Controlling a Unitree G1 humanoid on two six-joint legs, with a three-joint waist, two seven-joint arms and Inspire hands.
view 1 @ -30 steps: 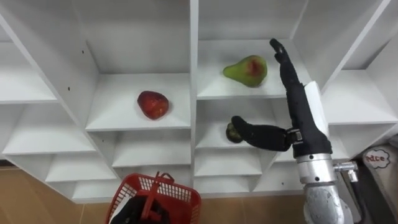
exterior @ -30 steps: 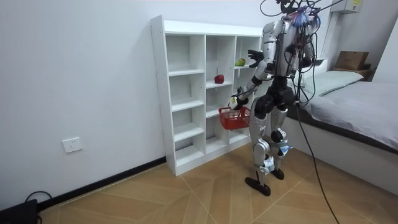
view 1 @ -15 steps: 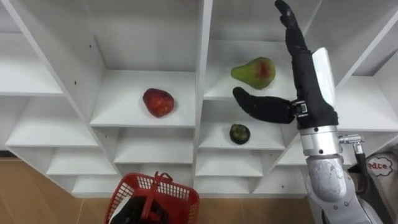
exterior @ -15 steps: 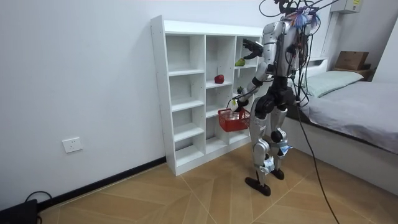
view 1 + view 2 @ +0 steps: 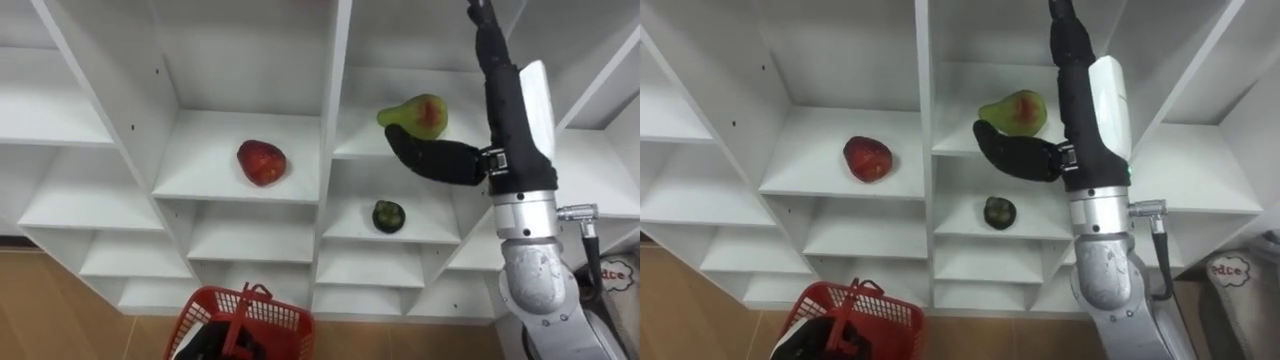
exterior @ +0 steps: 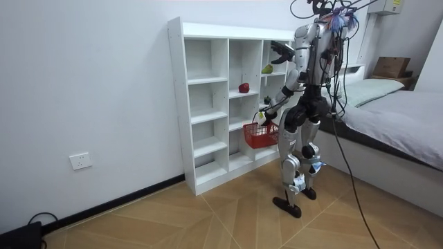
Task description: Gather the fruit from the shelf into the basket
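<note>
Standing upright on the wooden floor point(image 6: 228, 214), close before the white closet point(image 5: 333, 150), the robot has the red basket point(image 5: 275, 325) nearest, low at its left side. The left hand point(image 5: 210, 348) shows as a dark shape at the basket's handle, behind the mesh, and it is clenched there.

Farther up, the right hand point(image 5: 506, 120) is held high in front of the right column of compartments. Its fingers point(image 5: 487, 40) are straight and released, pointing upward, and the thumb point(image 5: 425, 158) is stretched out sideways, grasping nothing.

The thumb lies just below the green, red-blushed pear point(image 5: 420, 110) on its shelf, and it is unclear whether they touch. A small dark green fruit point(image 5: 388, 215) sits in the compartment beneath the pear. The red apple point(image 5: 261, 162) rests in the middle column's compartment, well apart from the hand.
</note>
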